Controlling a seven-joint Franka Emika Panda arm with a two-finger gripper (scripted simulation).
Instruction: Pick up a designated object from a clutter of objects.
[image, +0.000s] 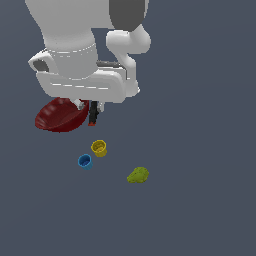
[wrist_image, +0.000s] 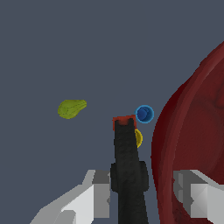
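Observation:
The dark red bowl (image: 59, 116) hangs tilted under the white hand at the exterior view's left, and it fills one side of the wrist view (wrist_image: 192, 131). My gripper (image: 88, 116) (wrist_image: 142, 131) is open. A black thing with a red tip (wrist_image: 126, 148) stands outside the bowl's wall. Neither finger is hidden by the bowl. The rest of the clutter lies apart on the floor: a yellow cup (image: 99, 148), a blue cup (image: 85, 161) and a yellow-green pear-shaped lump (image: 138, 175).
In the wrist view the blue cup (wrist_image: 144, 114) shows just past the red tip, the yellow cup (wrist_image: 138, 138) is half hidden behind the black thing, and the lump (wrist_image: 71, 108) lies off to the side. The floor is flat dark grey.

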